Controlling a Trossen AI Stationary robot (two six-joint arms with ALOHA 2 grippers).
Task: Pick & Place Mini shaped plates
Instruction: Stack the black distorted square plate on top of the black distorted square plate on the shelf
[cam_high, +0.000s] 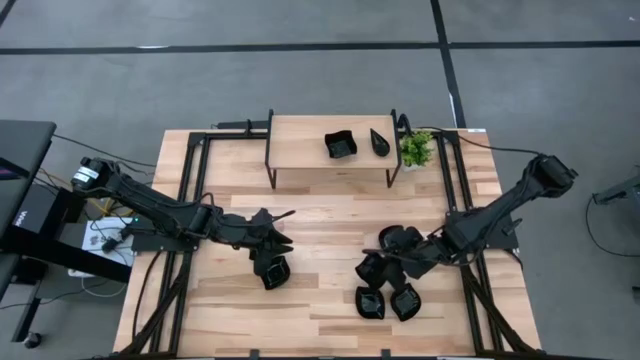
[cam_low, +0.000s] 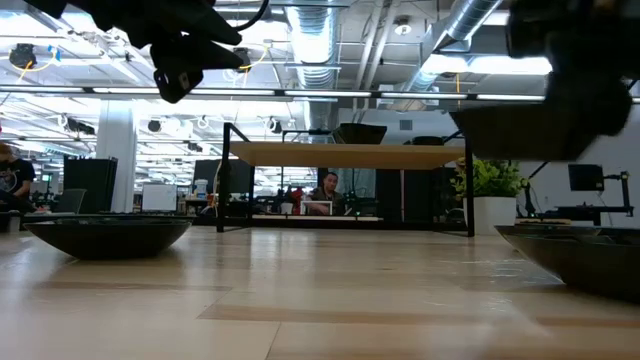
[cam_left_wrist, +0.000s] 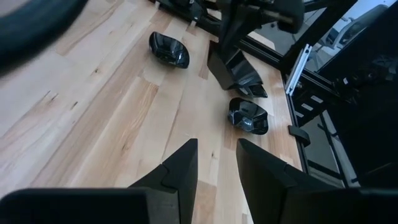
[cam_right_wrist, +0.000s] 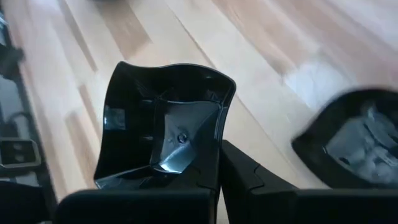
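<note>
Black dish in hand: the right gripper (cam_right_wrist: 219, 163) is closed on the rim of a square plate (cam_right_wrist: 166, 118), one finger inside and one outside the wall, so the dish is held tilted and lifted off the wood.
Reason for this grip: I think the thin glossy wall gives the only edge to pinch; a flat grasp would slip.
Dishes near that hand: a few more black plates (cam_high: 382, 298) lie close around and just below it on the table (cam_high: 320, 225).
Raised shelf (cam_high: 300, 135): two plates (cam_high: 341, 146) already sit there beside the potted plant (cam_high: 416, 150), probably the goal.
Left gripper (cam_left_wrist: 214, 163): fingers a little apart, holding nothing, hanging above the wood; one dish (cam_high: 275, 271) lies just under this hand.
Risk: the tilted dish may slide out.
</note>
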